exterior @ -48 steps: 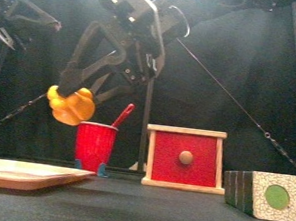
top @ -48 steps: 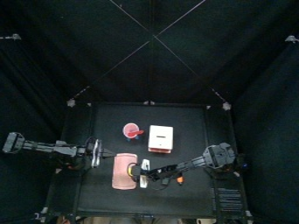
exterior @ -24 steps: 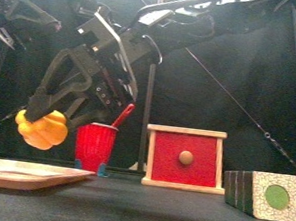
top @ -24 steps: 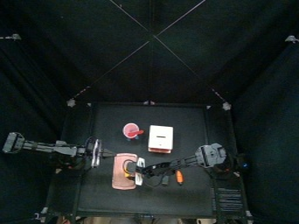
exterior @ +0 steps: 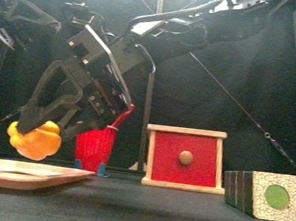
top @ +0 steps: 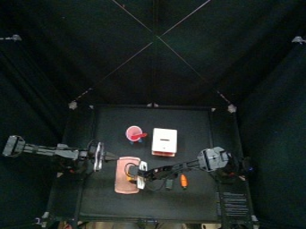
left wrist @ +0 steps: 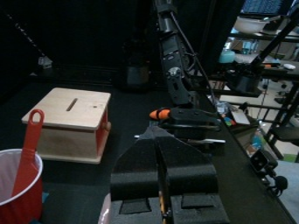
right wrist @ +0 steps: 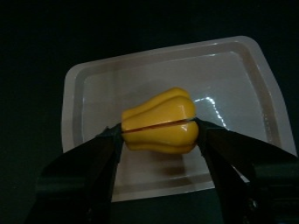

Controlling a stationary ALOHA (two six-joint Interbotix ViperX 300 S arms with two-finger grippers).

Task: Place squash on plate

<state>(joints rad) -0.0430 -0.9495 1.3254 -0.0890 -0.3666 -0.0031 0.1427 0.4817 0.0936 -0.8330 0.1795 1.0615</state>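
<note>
Yellow and lobed, the squash (right wrist: 163,122) sits pinched between the right gripper's (exterior: 37,130) two jaws, hanging just above the plate (exterior: 23,174) without touching it. Over the last second it has sunk steadily in the front view, from level with the cup's (exterior: 95,149) rim to close over the plate, while the arm reached in from the right. The right wrist view now looks straight down on the squash centred over the plate's pale floor, so the carry seems done and only the last bit of lowering and the release remain. Let go from here, it would likely land inside the rim, though its rounded shape might let it roll. The left gripper (left wrist: 163,188) hangs still, high above the table, its jaws closed on nothing.
</note>
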